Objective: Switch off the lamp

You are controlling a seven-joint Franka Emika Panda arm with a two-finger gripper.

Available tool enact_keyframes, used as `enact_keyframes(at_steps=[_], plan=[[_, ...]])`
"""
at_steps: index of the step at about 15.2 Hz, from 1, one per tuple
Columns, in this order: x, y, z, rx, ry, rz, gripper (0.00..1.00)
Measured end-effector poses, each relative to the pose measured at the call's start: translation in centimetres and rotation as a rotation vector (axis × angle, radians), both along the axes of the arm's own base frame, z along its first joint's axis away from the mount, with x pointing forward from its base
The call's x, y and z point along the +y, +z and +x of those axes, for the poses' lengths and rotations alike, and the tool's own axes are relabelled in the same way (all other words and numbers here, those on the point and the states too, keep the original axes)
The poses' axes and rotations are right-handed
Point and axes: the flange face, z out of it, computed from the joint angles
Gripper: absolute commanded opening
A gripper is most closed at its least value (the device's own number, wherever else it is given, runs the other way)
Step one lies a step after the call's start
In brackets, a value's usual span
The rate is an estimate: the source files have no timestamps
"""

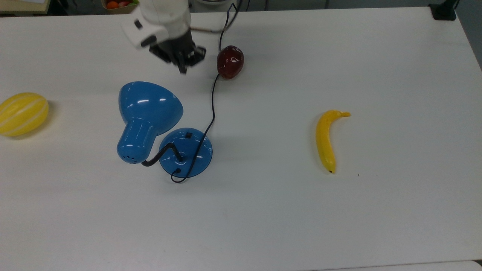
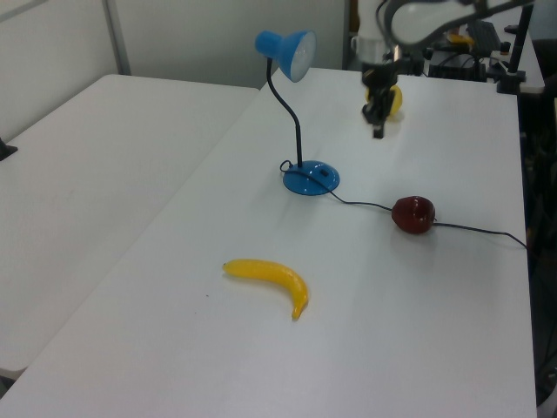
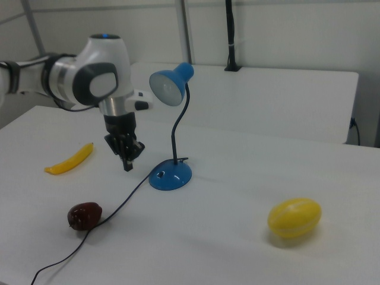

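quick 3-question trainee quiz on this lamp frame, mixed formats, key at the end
1. True or false: the gripper is touching the round blue base of the glossy blue desk lamp.
2. In the top view, which fruit lies farthest toward the top view's right: A) the yellow striped melon, B) the dark red apple, C) the yellow banana?
3. Fill in: the lamp's black cord runs from the base past the dark red ____.

Key: 1. False, it hangs above the white table, apart from the base. 2. C. 3. apple.
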Motion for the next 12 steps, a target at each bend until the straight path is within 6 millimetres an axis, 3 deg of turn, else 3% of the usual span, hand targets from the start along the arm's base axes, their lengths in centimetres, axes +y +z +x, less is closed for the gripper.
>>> enact_keyframes(at_steps=[2, 3, 7, 12], plan=[[-1.2, 3.5, -2.6, 0.035, 0.014, 0.016, 0.94], [-1.8, 5.0, -3.7, 0.037, 0.017, 0.02, 1.0], [-3.4, 8.2, -5.7, 0.002, 0.02, -0.02, 1.0], [-4.1, 8.7, -6.1, -0.008, 0.009, -0.023, 1.0]])
